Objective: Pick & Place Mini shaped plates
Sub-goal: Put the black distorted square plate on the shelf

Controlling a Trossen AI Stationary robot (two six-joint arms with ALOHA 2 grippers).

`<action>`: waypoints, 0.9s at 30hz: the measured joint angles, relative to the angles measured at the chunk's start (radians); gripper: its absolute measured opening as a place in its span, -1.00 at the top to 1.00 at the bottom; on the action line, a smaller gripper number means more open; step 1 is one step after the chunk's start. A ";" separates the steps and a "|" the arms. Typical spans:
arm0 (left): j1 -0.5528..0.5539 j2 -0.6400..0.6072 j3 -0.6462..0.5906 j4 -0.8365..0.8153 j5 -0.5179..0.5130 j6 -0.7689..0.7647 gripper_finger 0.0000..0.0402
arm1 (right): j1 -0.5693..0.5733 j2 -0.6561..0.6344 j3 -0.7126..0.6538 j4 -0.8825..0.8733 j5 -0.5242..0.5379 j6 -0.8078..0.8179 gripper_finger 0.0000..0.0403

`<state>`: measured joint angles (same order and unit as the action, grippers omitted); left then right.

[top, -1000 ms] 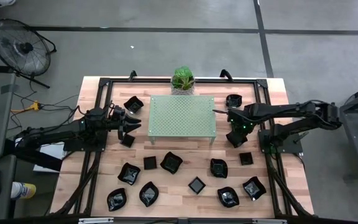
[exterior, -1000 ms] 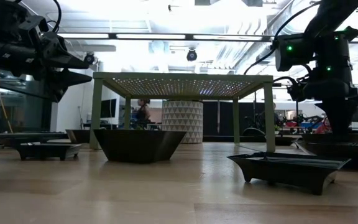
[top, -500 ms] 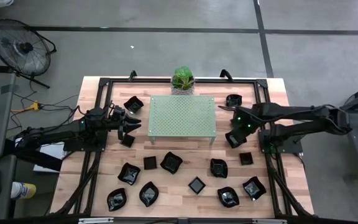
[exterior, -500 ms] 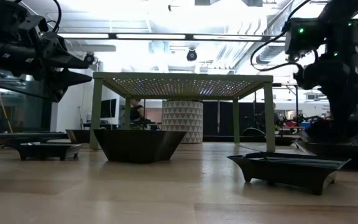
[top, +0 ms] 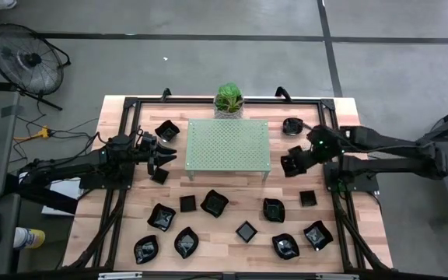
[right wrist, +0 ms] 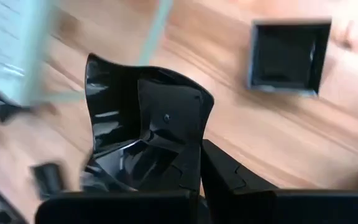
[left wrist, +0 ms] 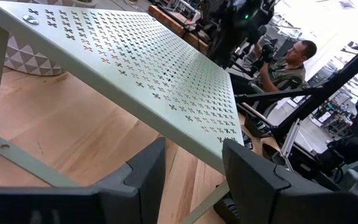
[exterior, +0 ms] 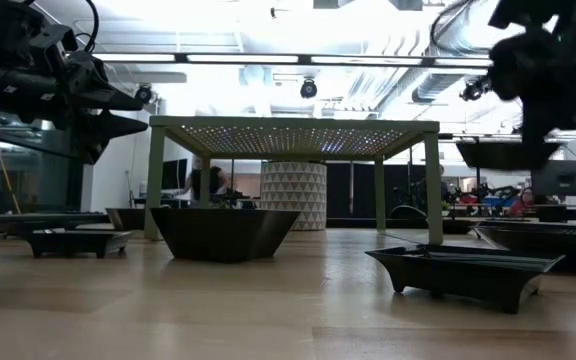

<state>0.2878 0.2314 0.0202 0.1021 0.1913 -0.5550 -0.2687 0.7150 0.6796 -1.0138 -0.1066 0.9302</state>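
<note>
My right gripper (top: 300,158) hangs above the table, just right of the pale green perforated rack (top: 228,144), and is shut on one wavy-edged black mini plate (right wrist: 138,121). That plate shows lifted in the low view (exterior: 508,153). Several more black plates lie flat on the near half of the table, such as a leaf-shaped one (top: 215,202). One plate (top: 292,124) sits at the far right and one (top: 166,130) at the far left. My left gripper (top: 160,155) is at the rack's left end, level and open, with nothing between its fingers (left wrist: 148,177). My right gripper pinches the plate's rim (right wrist: 199,138) at one corner between its two fingers. One finger (right wrist: 185,171) lies on the dish's inner side, the other (right wrist: 229,177) outside. The fingers slant down from above. The plate hangs about level, clear of the table.
A small potted plant (top: 228,99) stands behind the rack at the far edge. A small square plate (right wrist: 288,56) lies on the wood below the held one. Black frame rails run along the table's sides. A person (left wrist: 291,59) sits beyond the table.
My right gripper has risen and drawn back a little toward the table's right edge, turning at the wrist and staying shut. The plate it holds has come up off the table beside the rack's right legs and now hangs clear.
</note>
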 joint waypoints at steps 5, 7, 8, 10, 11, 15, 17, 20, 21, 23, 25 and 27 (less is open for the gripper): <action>0.000 0.000 0.000 0.000 -0.001 0.000 0.22 | 0.000 0.019 0.109 -0.005 0.023 0.012 1.00; 0.000 0.000 0.000 0.000 -0.004 0.000 0.22 | 0.000 0.046 0.154 -0.008 0.027 0.012 1.00; 0.000 0.000 0.000 0.000 -0.004 0.000 0.22 | -0.003 0.062 0.177 -0.007 0.027 0.008 1.00; 0.000 0.000 0.000 0.000 -0.004 0.000 0.22 | -0.023 0.103 0.225 -0.008 0.015 -0.015 1.00; 0.000 0.000 0.000 0.000 -0.004 0.000 0.22 | -0.037 0.126 0.250 -0.008 0.002 -0.030 1.00; 0.000 0.000 0.000 0.000 -0.003 0.000 0.22 | -0.097 0.234 0.352 -0.007 -0.024 -0.095 1.00; 0.000 0.000 0.000 0.000 -0.003 0.000 0.22 | -0.126 0.290 0.400 -0.007 -0.024 -0.125 1.00; 0.000 0.000 0.000 0.000 -0.003 0.000 0.22 | -0.165 0.373 0.454 -0.005 -0.040 -0.160 1.00; 0.000 0.000 0.000 0.000 -0.003 0.000 0.22 | -0.175 0.399 0.465 -0.002 -0.051 -0.169 1.00; 0.000 0.000 0.000 0.000 -0.003 0.000 0.22 | -0.188 0.447 0.478 0.026 -0.076 -0.180 1.00; 0.000 0.000 0.000 0.000 -0.003 0.000 0.22 | -0.195 0.484 0.479 0.084 -0.105 -0.182 1.00; 0.000 0.000 0.000 0.000 -0.003 0.000 0.22 | -0.203 0.508 0.471 0.153 -0.132 -0.174 1.00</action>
<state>0.2878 0.2312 0.0200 0.1020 0.1883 -0.5550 -0.4719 1.2235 1.1505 -0.8611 -0.2383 0.7563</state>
